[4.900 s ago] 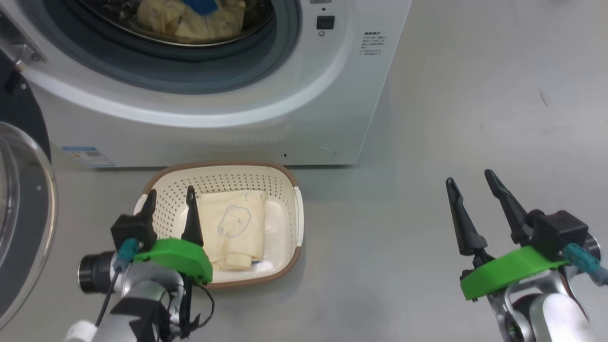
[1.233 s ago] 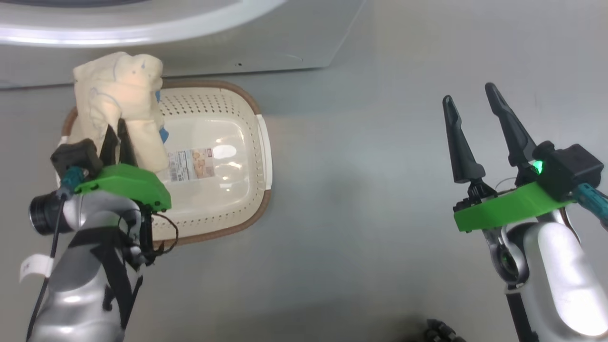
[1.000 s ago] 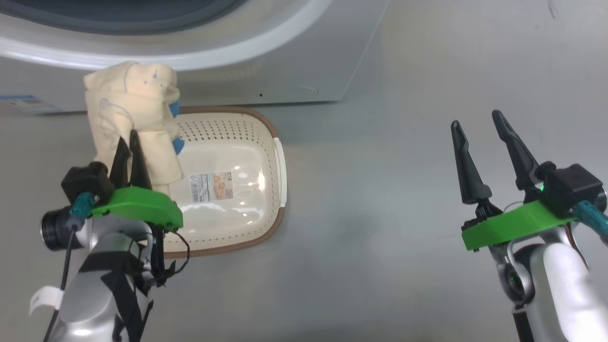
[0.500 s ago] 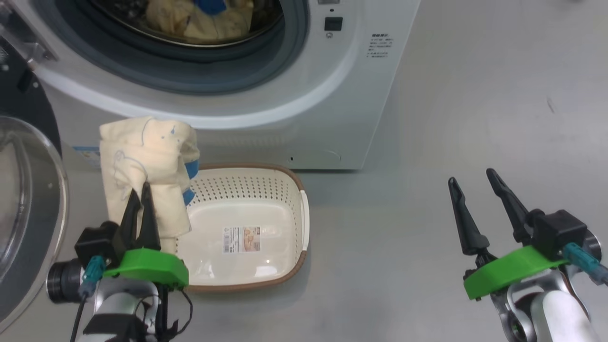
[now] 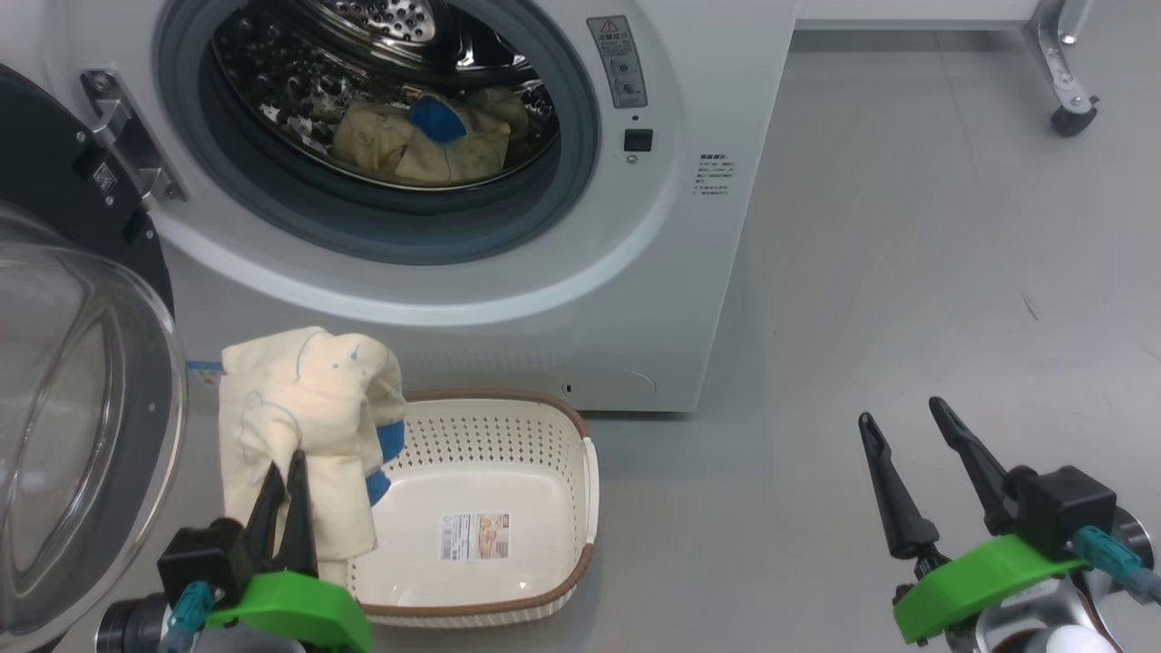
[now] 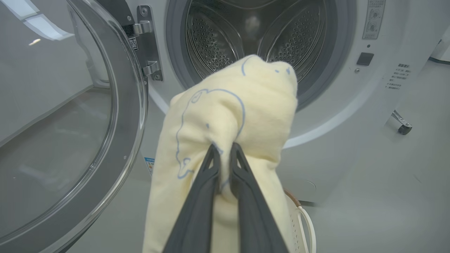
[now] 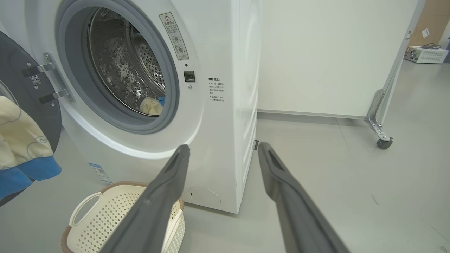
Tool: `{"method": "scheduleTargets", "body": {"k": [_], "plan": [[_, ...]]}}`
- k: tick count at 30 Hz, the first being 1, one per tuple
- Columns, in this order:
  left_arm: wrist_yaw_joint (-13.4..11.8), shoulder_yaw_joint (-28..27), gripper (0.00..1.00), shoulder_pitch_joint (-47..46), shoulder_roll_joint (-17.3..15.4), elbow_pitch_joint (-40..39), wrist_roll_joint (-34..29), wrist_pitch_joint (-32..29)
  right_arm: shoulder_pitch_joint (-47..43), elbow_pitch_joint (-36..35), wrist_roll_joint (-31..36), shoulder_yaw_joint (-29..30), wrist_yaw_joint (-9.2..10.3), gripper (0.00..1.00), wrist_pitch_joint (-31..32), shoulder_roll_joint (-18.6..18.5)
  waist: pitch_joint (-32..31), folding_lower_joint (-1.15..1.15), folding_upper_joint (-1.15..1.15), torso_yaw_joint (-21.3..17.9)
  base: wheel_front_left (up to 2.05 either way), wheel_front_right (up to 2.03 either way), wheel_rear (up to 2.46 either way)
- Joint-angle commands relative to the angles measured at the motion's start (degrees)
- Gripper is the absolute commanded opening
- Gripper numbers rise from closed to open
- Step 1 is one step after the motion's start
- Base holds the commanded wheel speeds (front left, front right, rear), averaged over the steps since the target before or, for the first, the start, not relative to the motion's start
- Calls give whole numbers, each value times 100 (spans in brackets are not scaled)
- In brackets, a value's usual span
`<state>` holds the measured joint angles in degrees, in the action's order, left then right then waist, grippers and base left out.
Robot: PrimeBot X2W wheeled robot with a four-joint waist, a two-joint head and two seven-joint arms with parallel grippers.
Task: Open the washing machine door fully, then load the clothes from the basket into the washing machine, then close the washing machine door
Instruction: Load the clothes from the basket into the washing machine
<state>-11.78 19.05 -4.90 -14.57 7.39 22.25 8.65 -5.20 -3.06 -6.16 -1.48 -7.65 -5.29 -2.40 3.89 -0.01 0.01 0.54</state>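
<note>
Your left gripper point(image 5: 283, 485) is pinching the soft, pale yellow cotton garment point(image 5: 304, 426) mid-fold; it is draping limply, likely light. Right gripper point(image 5: 916, 462) is hanging spread, empty.

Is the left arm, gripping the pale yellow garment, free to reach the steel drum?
Likely yes: the black-rimmed glass door is swung aside; nothing blocks the left gripper, holding the yellow garment, from the steel drum.
</note>
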Motion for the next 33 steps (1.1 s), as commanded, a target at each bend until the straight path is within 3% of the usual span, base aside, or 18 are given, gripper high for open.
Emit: {"method": "scheduleTargets", "body": {"k": [1,14,33], "plan": [[-54,-211,0,-168,-172,-275,-29,-9,92,-231,-45,-79,16,100,40,-48,-90,1,-1,7,0,0,0],[-172,-157,0,178,-310,-737,-2,-266,-118,-359,-90,-26,16,100,120,-48,-269,1,-1,-4,0,0,0],[-171,-80,0,89,-276,-620,79,-268,-127,-404,-87,-45,16,100,180,-48,-266,1,-1,15,0,0,0]]}}
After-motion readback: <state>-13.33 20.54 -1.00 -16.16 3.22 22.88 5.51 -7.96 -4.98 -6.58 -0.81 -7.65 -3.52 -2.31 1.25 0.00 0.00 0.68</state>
